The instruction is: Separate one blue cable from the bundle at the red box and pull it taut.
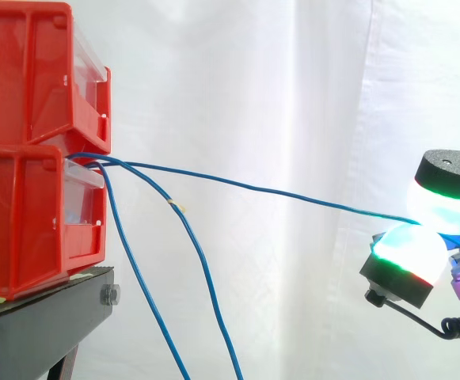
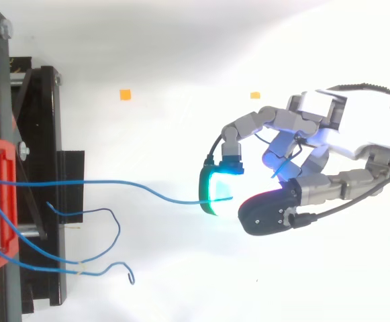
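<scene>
Pinching one blue cable (image 1: 253, 188) between the glowing pads (image 1: 410, 247) of the hand (image 2: 359, 127). Stretched nearly straight from the lower red box (image 1: 32, 214) to those pads. Hanging slack below the box: other blue cables (image 1: 207, 273).

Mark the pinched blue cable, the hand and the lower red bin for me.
pinched blue cable (image 1: 253, 188), side view, middle of its span.
hand (image 2: 362, 131), top view, white palm.
lower red bin (image 1: 24, 222), side view, side wall.
</scene>
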Available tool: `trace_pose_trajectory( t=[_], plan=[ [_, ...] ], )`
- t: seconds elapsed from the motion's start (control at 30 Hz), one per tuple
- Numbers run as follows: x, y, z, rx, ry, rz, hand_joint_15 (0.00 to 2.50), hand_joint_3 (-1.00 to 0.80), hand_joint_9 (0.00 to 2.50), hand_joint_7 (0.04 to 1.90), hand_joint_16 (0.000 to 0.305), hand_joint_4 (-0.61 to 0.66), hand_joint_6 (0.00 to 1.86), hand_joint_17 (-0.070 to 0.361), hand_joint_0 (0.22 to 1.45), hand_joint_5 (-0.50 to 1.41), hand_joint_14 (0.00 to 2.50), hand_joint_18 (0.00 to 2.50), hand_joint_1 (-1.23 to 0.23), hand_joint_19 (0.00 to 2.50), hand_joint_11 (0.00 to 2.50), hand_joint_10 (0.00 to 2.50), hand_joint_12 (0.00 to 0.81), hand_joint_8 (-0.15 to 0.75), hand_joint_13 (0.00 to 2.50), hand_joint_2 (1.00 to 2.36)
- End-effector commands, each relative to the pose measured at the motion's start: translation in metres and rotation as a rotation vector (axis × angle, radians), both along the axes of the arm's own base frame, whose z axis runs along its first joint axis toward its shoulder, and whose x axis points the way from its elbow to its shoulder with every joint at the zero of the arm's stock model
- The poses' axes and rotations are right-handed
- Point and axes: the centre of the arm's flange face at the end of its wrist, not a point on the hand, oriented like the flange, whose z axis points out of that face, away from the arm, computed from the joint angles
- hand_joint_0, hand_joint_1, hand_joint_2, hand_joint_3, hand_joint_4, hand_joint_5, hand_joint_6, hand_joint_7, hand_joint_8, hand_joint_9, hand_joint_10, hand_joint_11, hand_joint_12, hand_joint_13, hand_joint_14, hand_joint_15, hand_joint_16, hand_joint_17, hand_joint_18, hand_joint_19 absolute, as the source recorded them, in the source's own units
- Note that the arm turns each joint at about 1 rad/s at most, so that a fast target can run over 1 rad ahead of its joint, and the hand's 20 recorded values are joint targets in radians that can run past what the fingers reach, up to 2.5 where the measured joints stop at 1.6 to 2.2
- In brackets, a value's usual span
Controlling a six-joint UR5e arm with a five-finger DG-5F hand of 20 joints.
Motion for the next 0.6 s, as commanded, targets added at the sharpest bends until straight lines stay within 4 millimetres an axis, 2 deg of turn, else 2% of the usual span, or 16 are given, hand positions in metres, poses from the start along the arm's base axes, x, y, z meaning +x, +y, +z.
trace_pose_trajectory(
  t=[0.0,0.57],
  plan=[
    [-0.0001,0.0006,0.0006,0.000,-0.001,0.001,1.66,0.05,1.31,1.27,0.159,-0.11,0.82,0.119,0.61,-0.15,2.50,2.19,-0.81,0.71,2.50,2.50,0.437,0.393,1.69,1.03],
    [-0.0001,-0.0004,0.0006,0.000,-0.001,-0.001,1.64,0.05,1.32,1.27,0.158,-0.11,0.82,0.119,0.61,-0.15,2.50,2.20,-0.81,0.70,2.50,2.50,0.435,0.414,1.70,1.03]
  ],
)
